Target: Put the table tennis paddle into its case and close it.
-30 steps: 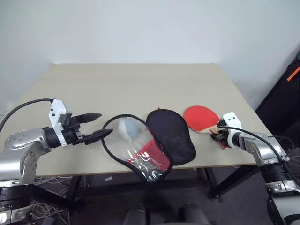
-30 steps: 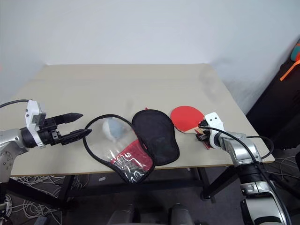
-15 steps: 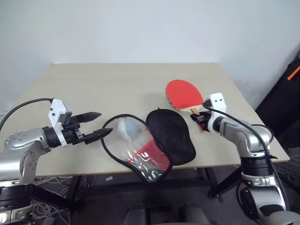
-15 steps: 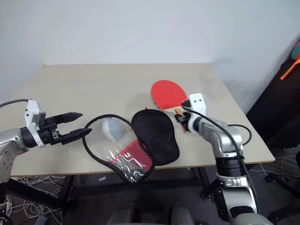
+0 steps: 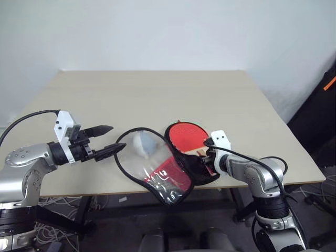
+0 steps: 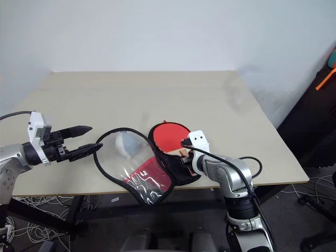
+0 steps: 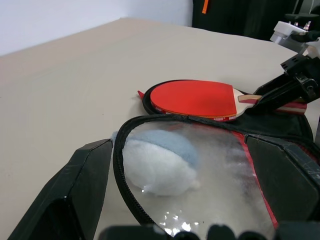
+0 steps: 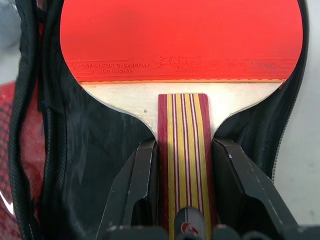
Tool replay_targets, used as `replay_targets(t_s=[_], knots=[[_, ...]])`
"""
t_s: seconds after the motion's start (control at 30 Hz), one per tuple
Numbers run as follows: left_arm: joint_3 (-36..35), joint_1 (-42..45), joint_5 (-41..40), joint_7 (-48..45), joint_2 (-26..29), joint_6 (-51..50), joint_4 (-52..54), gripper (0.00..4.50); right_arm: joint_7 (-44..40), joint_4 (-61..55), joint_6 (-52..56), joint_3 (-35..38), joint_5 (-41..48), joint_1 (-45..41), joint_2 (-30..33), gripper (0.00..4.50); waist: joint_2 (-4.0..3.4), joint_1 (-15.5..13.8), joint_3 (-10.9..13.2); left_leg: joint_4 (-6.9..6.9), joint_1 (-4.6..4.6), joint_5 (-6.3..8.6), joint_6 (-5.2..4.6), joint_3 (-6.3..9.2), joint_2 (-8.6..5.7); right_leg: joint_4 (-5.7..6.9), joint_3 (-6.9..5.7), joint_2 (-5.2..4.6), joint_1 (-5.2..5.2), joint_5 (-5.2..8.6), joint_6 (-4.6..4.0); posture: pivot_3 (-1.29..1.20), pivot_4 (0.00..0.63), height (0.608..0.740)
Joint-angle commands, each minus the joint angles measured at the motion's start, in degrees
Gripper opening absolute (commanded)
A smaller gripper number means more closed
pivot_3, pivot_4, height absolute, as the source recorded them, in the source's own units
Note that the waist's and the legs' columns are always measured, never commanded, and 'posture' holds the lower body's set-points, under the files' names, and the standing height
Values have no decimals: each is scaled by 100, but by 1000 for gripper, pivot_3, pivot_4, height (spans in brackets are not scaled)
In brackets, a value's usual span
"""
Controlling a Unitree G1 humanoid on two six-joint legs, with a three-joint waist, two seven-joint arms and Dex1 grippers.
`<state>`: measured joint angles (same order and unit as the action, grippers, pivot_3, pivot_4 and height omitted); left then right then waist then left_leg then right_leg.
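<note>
Pale beige worktop [image 5: 157,89] stands before a plain white wall, and near its front edge lies the paddle-shaped soft zip case [image 5: 163,163], spread open in two halves with black edging. Its nearer half shows a pale shiny lining and red mesh, with a soft white and pale blue lump [image 7: 160,157] lying under it, seen through the clear plastic; the half beside it is lined in black. On that black half sits the round red-rubber table tennis paddle [image 5: 188,137], face up, its light wooden handle striped red and dark. Right gripper [image 8: 182,190] has its jaws clenched on that handle. Left gripper [image 5: 107,139] hovers just beside the case's rim, jaws spread wide, grasping nothing
</note>
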<state>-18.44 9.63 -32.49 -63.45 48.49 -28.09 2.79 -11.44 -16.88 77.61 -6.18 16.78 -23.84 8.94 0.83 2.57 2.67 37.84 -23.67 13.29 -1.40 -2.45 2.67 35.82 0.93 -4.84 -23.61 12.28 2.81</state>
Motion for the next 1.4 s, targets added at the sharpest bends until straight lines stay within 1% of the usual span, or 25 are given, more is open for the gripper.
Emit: replay_targets(t_s=[0.03, 0.5, 0.57, 0.63, 0.7, 0.83, 0.87, 1.07, 1.17, 1.2, 1.33, 1.4], knots=[[-39, 140, -66, -48, 85, 55, 94, 4500, 22, -340, -33, -18, 21, 0, -2, 1175, 0, 0, 0, 0, 0, 1, 2, 0, 0, 0, 0, 0, 0, 0, 0, 0, 0, 740], [34, 265, -52, -53, 42, 54, 16, 4500, 168, 145, -207, -20, -115, -259, -290, 1175, 1, 4, 0, -1, 1, 3, 6, 1, 1, 0, 0, 2, 0, 0, 0, 0, 0, 740], [40, 268, -50, -42, 32, 61, 9, 4500, 162, 201, -235, 26, -113, -313, -350, 1889, 1, 5, 0, 0, 1, 3, 7, 1, 1, 0, 0, 2, 1, 0, 0, 0, 0, 740], [47, 270, -52, -30, 25, 69, 1, 4500, 144, 222, -239, 78, -87, -360, -393, 2438, 0, 5, 0, 0, 1, 2, 7, 1, 2, 1, 0, 2, 0, 0, 0, 0, 0, 740], [52, 269, -53, -23, 22, 74, -1, 4500, 114, 214, -217, 127, -55, -391, -408, 3167, 0, 5, 0, 0, 1, 3, 7, 1, 2, 0, 0, 2, 0, 0, 0, 0, 0, 740], [53, 249, -46, -7, -2, 100, -9, 4500, -161, 14, -28, 529, 231, -569, -298, 4461, 0, -2, 0, 0, 1, 3, 8, 2, 1, -1, 0, 2, 1, 0, 0, 0, 0, 740], [45, 241, -53, -2, -4, 93, -6, 4500, -304, -76, 12, 608, 336, -615, -170, 4485, 0, -2, 0, 0, 1, 3, 8, 1, 1, -1, 0, 2, 2, 0, 0, 0, 0, 740], [-86, 149, -108, -77, 79, 62, -54, 4500, -1600, -631, -253, 953, 1039, -747, 1345, 4485, -1, 0, 1, -1, 2, 3, 6, 3, 0, -6, -3, -1, 5, 3, 2, 0, 0, 740], [-235, 106, -162, -149, 192, 21, -106, 4500, -2150, -602, -713, 1105, 1159, -682, 2090, 4485, -2, 3, 1, -2, 4, 3, 6, 3, 1, -5, -3, 0, 4, 24, 12, 0, 0, 740], [-270, 94, -170, -168, 217, 18, -123, 4500, -2254, -574, -850, 1116, 1175, -654, 2239, 4485, -2, 7, 1, -2, 4, 3, 6, 2, 1, -5, -2, 0, 3, 25, 12, 0, 0, 740], [-584, 34, -311, -310, 360, -111, -479, 4500, -3143, -517, -1388, 1274, 1448, -388, 3049, 4485, -2, 0, 1, -2, 4, 2, 5, 2, 2, -6, -2, 1, 2, 26, 12, 0, 0, 740], [-719, 24, -415, -380, 422, -298, -864, 4129, -3341, -459, -1661, 1359, 1471, -290, 3289, 4500, -2, -1, 1, 0, 4, -4, -6, 1, 1, -7, -2, 0, 3, 26, 12, 0, 0, 740]])
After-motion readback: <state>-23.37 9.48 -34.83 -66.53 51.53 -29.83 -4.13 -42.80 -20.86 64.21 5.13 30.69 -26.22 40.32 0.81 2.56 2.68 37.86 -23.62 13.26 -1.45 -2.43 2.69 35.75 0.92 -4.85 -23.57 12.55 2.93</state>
